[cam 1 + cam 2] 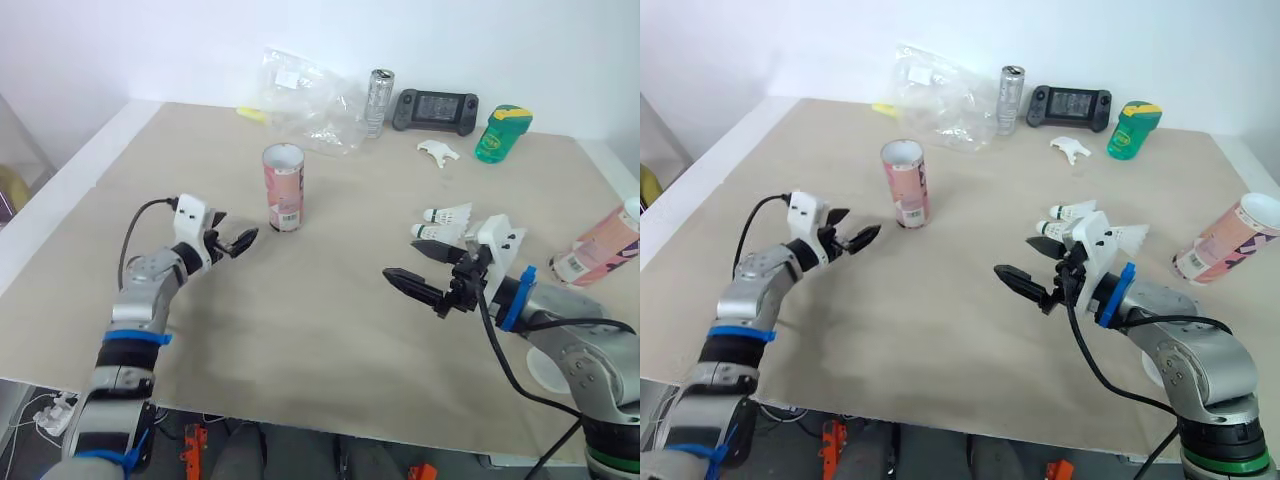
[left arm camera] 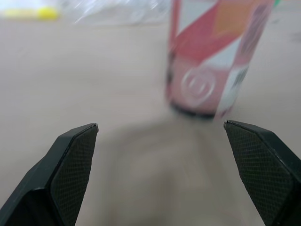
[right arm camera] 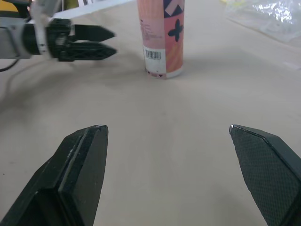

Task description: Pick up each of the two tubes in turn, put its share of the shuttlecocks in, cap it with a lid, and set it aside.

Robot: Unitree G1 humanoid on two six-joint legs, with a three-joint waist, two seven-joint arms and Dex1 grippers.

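**Tube position.** The left tube (image 1: 284,188) stands open end up at about 11 o'clock from the centre of the table (image 1: 300,330). A second tube (image 1: 603,245) stands upright at the 3 o'clock edge.

**Handling (judgement).**
- The left tube looks like thin printed card: light, stiff along its length, and easy to dent across the wall.
- It appears empty, so a sideways nudge would likely tip it.
- The glossy pink wrap may be slippery.
- Take hold at mid-height, below the open rim, with moderate squeeze and the fingers on opposite sides of the wall.

**Shuttlecocks.** At least three shuttlecocks (image 1: 448,214) lie at 3 o'clock from the left tube, well apart from it. They have white skirts and rounded cork ends. Expect them to be very light and fragile at the skirt, so grip near the cork.

**Grippers.**
- The left gripper (image 1: 238,243) is at 8 o'clock from the left tube, near it but not touching. Its fingers are spread and aimed at the tube's base.
- The right gripper (image 1: 420,268) is at 6 o'clock from the shuttlecocks. Its fingers are spread wide and hold nothing.

**Far edge, 12 o'clock.**
- A crumpled clear bag (image 1: 305,95)
- A metal can (image 1: 378,102)
- A dark console (image 1: 434,108)
- A green bottle (image 1: 502,132)
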